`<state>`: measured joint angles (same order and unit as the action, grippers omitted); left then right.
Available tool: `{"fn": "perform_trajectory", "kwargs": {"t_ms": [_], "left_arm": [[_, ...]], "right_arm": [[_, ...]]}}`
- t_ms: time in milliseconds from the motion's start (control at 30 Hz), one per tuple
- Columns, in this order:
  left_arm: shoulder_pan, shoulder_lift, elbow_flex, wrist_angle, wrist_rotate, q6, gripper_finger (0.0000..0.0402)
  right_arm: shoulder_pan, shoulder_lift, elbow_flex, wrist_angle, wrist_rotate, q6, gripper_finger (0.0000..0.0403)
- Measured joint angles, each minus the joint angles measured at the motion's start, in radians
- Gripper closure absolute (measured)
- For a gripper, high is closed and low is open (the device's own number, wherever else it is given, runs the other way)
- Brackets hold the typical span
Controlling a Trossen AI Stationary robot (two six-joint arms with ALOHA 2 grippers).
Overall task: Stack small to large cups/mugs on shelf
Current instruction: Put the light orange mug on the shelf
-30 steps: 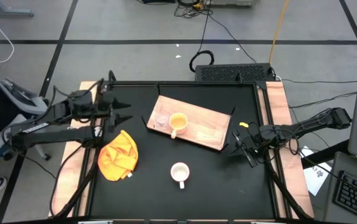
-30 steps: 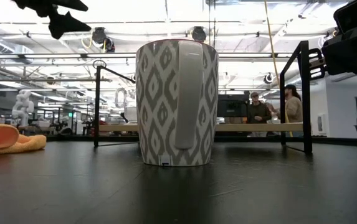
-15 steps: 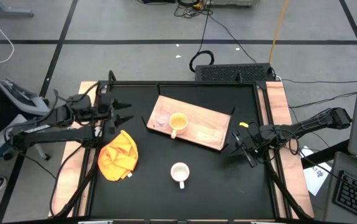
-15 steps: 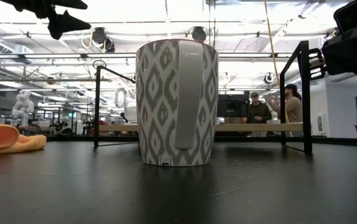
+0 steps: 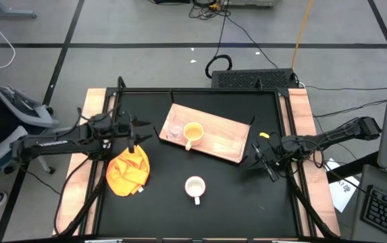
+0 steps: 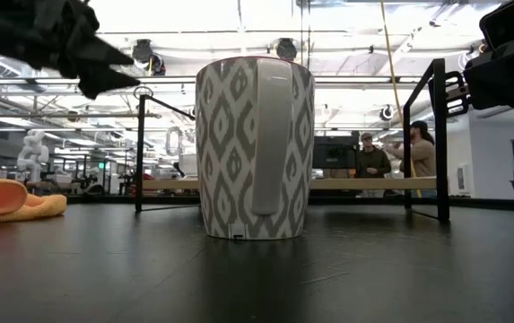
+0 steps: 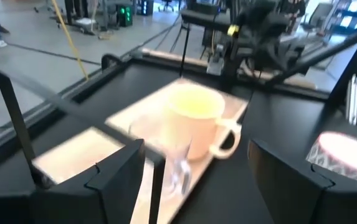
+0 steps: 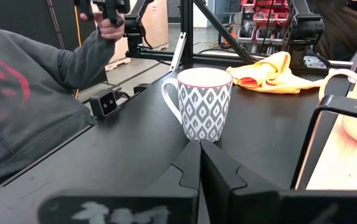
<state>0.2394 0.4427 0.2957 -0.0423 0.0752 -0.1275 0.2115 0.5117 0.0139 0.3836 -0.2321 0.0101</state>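
The light-wood shelf [image 5: 223,143] stands raised on black wire legs above the black tabletop, toward its far side. On the shelf's left end stand the yellow mug [image 5: 192,131] and, beside it, the tiny clear glass cup [image 5: 174,129]. The white patterned mug [image 5: 194,187] stands upright on the tabletop near the front. My left gripper [image 5: 144,132] hovers open just left of the shelf, pointing at the glass cup [image 7: 178,169] and the yellow mug [image 7: 197,115], with nothing between its fingers. My right gripper [image 5: 258,159] is shut and empty at the table's right side, right of the shelf.
An orange-yellow cloth [image 5: 128,170] lies bunched on the tabletop at the front left, right below my left gripper. A black frame rail [image 5: 200,90] runs along the table's far edge. A person's grey sleeve [image 8: 35,81] shows beyond the table in the right wrist view.
My left gripper has come down and moved toward the table's right edge, nearer the shelf's left end, staying open. The mugs, the glass cup and the cloth have kept their places.
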Motion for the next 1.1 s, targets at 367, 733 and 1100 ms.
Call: {"fn": "perform_trajectory", "kwargs": {"t_ms": [367, 733, 1100], "left_arm": [[0.0, 0.0, -0.203, 0.25, 0.003, 0.025, 0.0117], [0.0, -0.034, -0.254, 0.38, 0.005, 0.066, 0.0117], [0.0, -0.206, -0.254, 0.235, 0.007, 0.046, 0.0117]], "right_arm": [[0.0, 0.0, 0.0, 0.0, 0.0, 0.002, 0.0403], [0.0, 0.0, 0.0, 0.0, 0.0, 0.012, 0.0403], [0.0, 0.001, 0.0, -0.014, 0.0, 0.013, 0.0403]]}}
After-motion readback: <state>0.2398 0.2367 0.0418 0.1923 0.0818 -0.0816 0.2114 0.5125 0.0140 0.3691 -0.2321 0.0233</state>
